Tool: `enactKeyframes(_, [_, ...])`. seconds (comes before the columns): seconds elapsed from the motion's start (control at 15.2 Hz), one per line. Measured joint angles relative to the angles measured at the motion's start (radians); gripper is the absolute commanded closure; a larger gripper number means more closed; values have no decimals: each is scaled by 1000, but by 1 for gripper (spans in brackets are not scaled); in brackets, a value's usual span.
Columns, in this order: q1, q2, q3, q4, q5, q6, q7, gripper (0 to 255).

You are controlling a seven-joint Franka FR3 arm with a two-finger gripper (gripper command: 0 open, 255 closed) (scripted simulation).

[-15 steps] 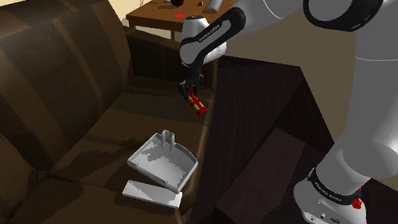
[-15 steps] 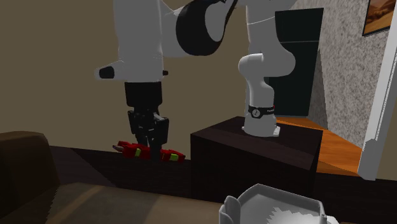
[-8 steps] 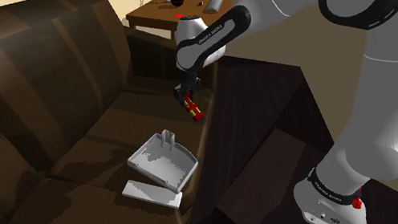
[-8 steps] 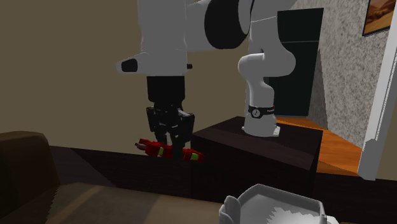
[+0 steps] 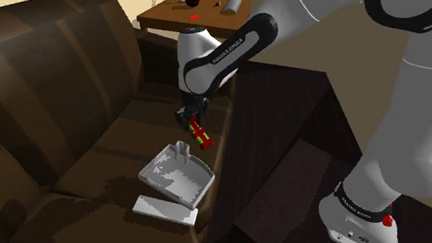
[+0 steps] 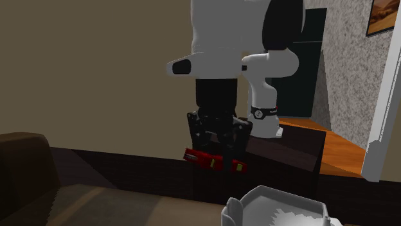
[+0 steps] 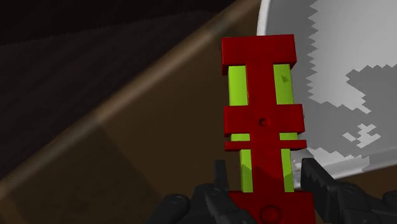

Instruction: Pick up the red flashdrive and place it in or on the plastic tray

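**Operator:** Where is the drive now?

**Spotter:** Your black gripper (image 5: 191, 120) is clamped on the red flashdrive (image 5: 199, 134). Its two fingers pinch one end, and the rest, red with yellow-green bars, sticks out past the fingertips. In the shoulder view it hangs in the air just above the far rim of the white tray (image 5: 176, 173). That tray lies on the brown sofa's seat cushion (image 5: 97, 160).

**Operator:** What has changed in the last second?

**Spotter:** You have carried the drive down and across toward the tray. A second ago it hung well apart from the tray, farther along the cushion's edge. Now it is at the tray's rim. In the second exterior view the gripper (image 6: 217, 138) and flashdrive (image 6: 215, 160) have slid over to just short of the tray (image 6: 276, 205).

**Operator:** Am I over the tray yet?

**Spotter:** Only partly, I judge. The wrist view shows the flashdrive (image 7: 261, 114) overlapping the tray's curved white edge (image 7: 343, 76), with cushion under its other side. Move a little farther over the tray's middle, lower, then let go. Released here, it could tip off the rim.
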Motion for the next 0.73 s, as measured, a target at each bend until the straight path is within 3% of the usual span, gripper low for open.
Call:
enactKeyframes(0.53, [130,-29,64,-41,-19,12,207,255])
enactKeyframes(0.73, [150,-8,71,-46,-27,37,240,255])
